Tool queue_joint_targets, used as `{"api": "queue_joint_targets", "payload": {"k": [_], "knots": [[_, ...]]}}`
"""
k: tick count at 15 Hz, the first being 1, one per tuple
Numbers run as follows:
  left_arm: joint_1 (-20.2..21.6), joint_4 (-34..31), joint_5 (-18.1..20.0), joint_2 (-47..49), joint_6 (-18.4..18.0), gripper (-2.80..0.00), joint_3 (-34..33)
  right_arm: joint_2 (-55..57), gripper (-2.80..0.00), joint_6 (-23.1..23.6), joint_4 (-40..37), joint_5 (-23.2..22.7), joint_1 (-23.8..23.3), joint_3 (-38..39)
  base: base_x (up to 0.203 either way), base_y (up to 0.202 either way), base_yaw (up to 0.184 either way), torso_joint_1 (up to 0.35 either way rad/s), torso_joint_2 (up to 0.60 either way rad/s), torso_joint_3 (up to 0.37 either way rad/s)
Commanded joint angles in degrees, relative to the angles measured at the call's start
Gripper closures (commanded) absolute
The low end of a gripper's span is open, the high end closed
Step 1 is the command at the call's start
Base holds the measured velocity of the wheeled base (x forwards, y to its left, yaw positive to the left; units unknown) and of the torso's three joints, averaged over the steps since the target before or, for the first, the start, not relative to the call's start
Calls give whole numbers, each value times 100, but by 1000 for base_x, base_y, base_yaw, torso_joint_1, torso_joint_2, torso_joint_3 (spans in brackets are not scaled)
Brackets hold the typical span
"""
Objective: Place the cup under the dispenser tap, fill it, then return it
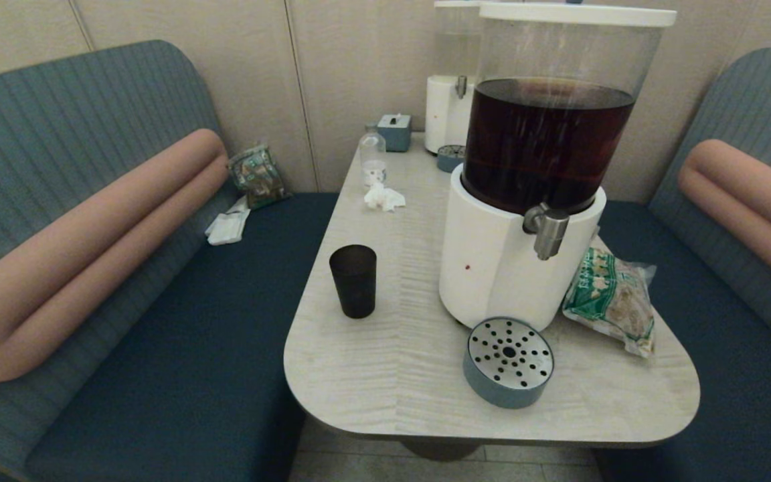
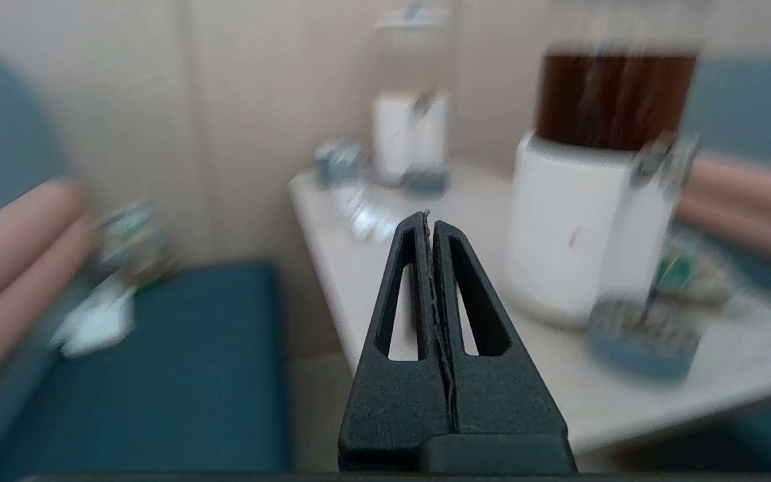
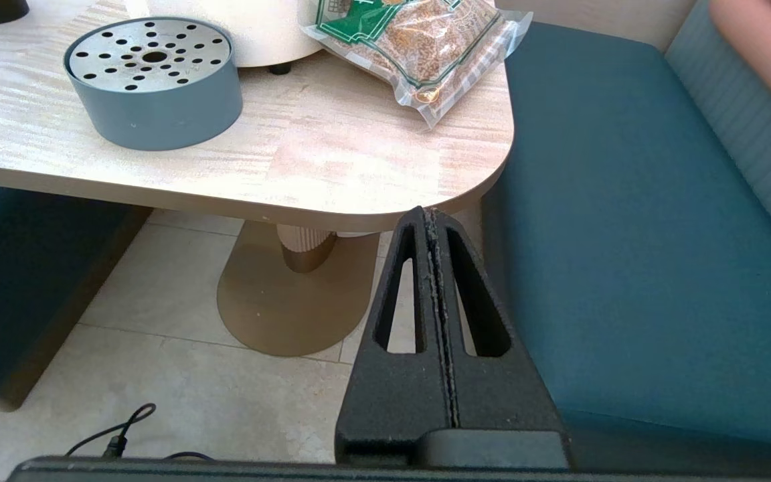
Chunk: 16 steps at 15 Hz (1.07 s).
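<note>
The dark tapered cup stands upright on the left part of the table, apart from the big dispenser. The brushed-silver dispenser tap juts from the white base below the tank of dark brown liquid, and nothing stands under it. Neither arm shows in the head view. My left gripper is shut and empty, held off the table's left front, pointing toward the table; the cup does not show in its view. My right gripper is shut and empty, low beside the table's front right corner.
A round blue-grey drip tray with a perforated metal top sits in front of the dispenser. A green snack bag lies to its right. Farther back are a small clear bottle, a crumpled tissue and a second pale dispenser. Benches flank the table.
</note>
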State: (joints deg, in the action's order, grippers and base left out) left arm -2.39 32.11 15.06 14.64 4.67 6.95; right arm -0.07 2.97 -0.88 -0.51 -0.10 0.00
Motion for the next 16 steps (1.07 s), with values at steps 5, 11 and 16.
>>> {"api": "queue_joint_targets", "payload": {"k": [5, 11, 16], "knots": [[215, -3107, -1388, -1470, -361, 0, -710, 7, 0, 2, 0, -2, 1, 0, 0, 0, 0, 0, 0, 0], [221, -3232, -1463, -1455, -584, 0, -693, 7, 0, 2, 0, -2, 1, 0, 0, 0, 0, 0, 0, 0], [221, -3237, -1427, -1455, -555, 0, -695, 7, 0, 28, 0, -19, 1, 0, 0, 0, 0, 0, 0, 0]]}}
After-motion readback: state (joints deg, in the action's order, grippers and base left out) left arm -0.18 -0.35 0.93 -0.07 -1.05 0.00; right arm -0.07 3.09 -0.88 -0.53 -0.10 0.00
